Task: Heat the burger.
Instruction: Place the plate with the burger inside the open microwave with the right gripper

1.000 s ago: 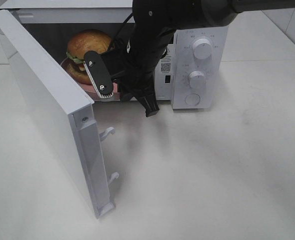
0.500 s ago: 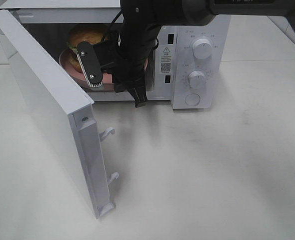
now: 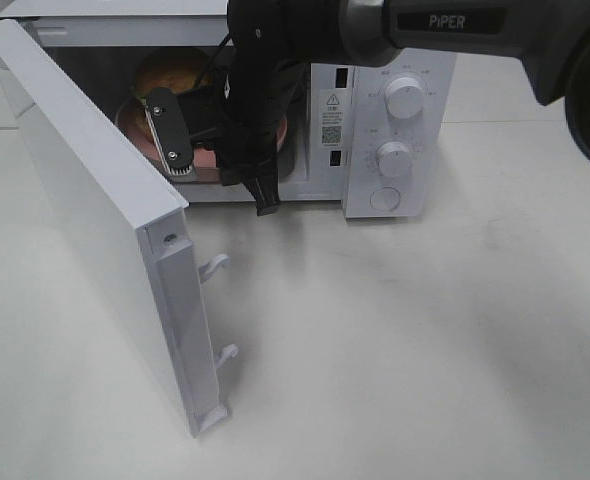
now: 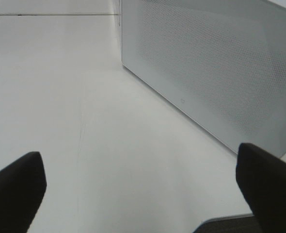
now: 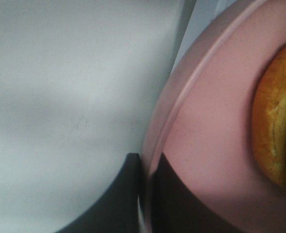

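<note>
The burger sits on a round pink plate inside the open white microwave, only its bun top showing past my arm. My right gripper is shut on the plate's near rim at the microwave's opening. In the right wrist view its dark fingers pinch the plate's rim, with the burger's bun at the edge of the view. My left gripper is open and empty above the table, beside the door's outer panel. It is out of the exterior view.
The microwave's door stands wide open to the left, with latch hooks on its edge. Two knobs and a button are on the right panel. The white table spreads in front.
My right gripper has carried the plate and burger to the left and deeper into the microwave cavity. The door has not moved.
</note>
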Robot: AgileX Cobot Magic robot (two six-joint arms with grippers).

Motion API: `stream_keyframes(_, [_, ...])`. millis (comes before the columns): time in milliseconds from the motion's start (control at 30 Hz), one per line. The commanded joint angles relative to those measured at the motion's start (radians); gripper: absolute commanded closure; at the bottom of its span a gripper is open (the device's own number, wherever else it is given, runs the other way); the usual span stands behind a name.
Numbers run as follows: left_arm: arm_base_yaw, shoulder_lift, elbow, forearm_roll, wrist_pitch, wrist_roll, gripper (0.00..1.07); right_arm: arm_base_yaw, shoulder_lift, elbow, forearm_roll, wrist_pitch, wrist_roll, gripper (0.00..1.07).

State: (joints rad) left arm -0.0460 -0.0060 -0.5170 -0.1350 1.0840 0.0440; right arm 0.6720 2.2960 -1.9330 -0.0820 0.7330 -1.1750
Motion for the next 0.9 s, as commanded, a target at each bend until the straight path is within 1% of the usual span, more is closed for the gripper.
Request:
stream_keyframes(33, [0.002, -0.005, 0.002, -0.006, -0.014, -0.001, 0.07, 0.006, 0.013, -0.048, -0.011, -0.054, 0.013, 1.07])
stream_keyframes(233, [0.002, -0.005, 0.002, -0.006, -0.014, -0.001, 0.07, 0.003, 0.041, -0.082, -0.038, -0.076, 0.058, 1.07])
stream_keyframes(633, [0.002, -0.005, 0.002, -0.006, -0.014, -0.001, 0.07, -0.009, 0.064, -0.085, -0.038, -0.114, 0.064, 1.06])
stream_keyframes(800, [0.002, -0.005, 0.002, -0.006, -0.014, -0.001, 0.07, -0.018, 0.067, -0.085, -0.048, -0.12, 0.109, 1.02])
stream_keyframes(833, [0.002, -0.005, 0.002, -0.006, -0.014, -0.001, 0.07, -0.018, 0.068, -0.085, -0.057, -0.123, 0.129, 0.99])
stream_keyframes(900, [0.002, -0.005, 0.002, -0.006, -0.014, -0.001, 0.07, -0.021, 0.069, -0.085, -0.059, -0.126, 0.137, 0.98])
